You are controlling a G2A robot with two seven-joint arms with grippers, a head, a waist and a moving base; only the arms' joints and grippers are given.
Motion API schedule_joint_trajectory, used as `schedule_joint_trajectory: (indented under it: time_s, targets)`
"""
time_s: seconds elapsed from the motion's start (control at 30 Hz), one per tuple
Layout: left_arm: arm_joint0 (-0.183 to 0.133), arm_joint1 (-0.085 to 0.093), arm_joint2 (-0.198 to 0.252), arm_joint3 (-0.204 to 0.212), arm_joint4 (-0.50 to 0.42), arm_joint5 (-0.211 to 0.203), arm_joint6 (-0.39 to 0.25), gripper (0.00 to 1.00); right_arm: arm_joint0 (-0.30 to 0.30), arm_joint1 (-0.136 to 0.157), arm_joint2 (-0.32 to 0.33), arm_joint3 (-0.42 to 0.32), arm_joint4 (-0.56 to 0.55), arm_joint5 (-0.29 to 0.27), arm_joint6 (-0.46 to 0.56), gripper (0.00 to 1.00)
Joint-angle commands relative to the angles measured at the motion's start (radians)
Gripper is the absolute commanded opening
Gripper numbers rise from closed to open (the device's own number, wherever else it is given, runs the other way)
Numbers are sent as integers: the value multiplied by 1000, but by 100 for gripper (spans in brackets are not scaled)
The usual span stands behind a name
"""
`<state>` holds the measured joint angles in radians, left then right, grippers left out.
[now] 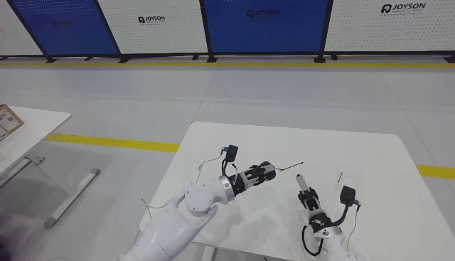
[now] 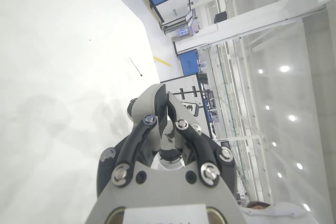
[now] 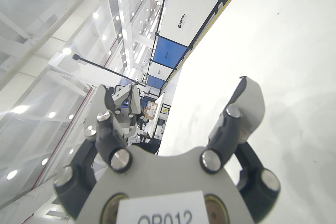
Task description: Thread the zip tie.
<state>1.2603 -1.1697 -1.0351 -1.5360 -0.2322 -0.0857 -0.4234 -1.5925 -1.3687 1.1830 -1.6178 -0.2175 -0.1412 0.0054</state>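
Blue and white panels (image 1: 263, 12) are standing across the far side of the room, and a white worktop (image 1: 355, 147) is lying below the top camera. Above it, the left claw (image 1: 270, 168) is clenching one end of the black zip tie (image 1: 288, 166), which is sticking out level towards the right arm. The right claw (image 1: 301, 181) is hovering just beside the tie's free end. A second dark strip (image 1: 340, 177) is lying flat on the worktop, near the right arm.

From the left wrist, the left claw (image 2: 167, 104) is pressing its pads together above the worktop (image 2: 52, 51), with the second dark strip (image 2: 135, 66) lying farther off; the gripped tie cannot be made out here.

From the right wrist, the right claw (image 3: 176, 96) is standing released, its fingers (image 3: 249, 93) spread wide and grasping nothing. Beyond it, the left claw (image 3: 128, 93) is gripping the zip tie (image 3: 99, 66), whose head end is pointing away into the air.
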Motion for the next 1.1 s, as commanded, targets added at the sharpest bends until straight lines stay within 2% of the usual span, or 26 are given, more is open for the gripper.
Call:
schedule_joint_trajectory:
  time_s: [0.0, 0.07, 0.17, 0.3, 0.37, 0.47, 0.73, 0.9, 1.07]
  targets:
    - [0, 0, 0, 0, 0, 0, 0, 0, 0, 0, 0, 0, 0, 0, 0, 100]
    - [0, 0, 0, 0, 0, 0, 0, 0, 1, 0, 1, 2, -17, 6, -6, 100]
    - [9, -3, 1, -8, -14, 4, 33, 0, 3, 1, -13, 7, -166, 29, -99, 100]
    - [10, -4, 1, -9, -27, 8, 37, 0, 11, 2, -30, 26, -307, 28, -158, 100]
    - [8, -5, 3, -8, -31, 14, 31, 0, 11, 4, -39, 36, -419, 34, -199, 100]
    - [3, -6, 5, -6, -39, 23, 28, 0, 12, 1, -45, 42, -418, 40, -220, 100]
    - [3, -6, 5, -6, -39, 23, 28, 0, 12, 1, -45, 43, -423, 41, -217, 100]
    - [7, -7, 8, -11, -30, 26, 41, 0, 32, 14, -16, 49, -526, 23, -149, 100]
    - [1, -9, 17, -5, -22, 33, 44, 0, 11, 37, 45, -15, -637, -10, -43, 100]
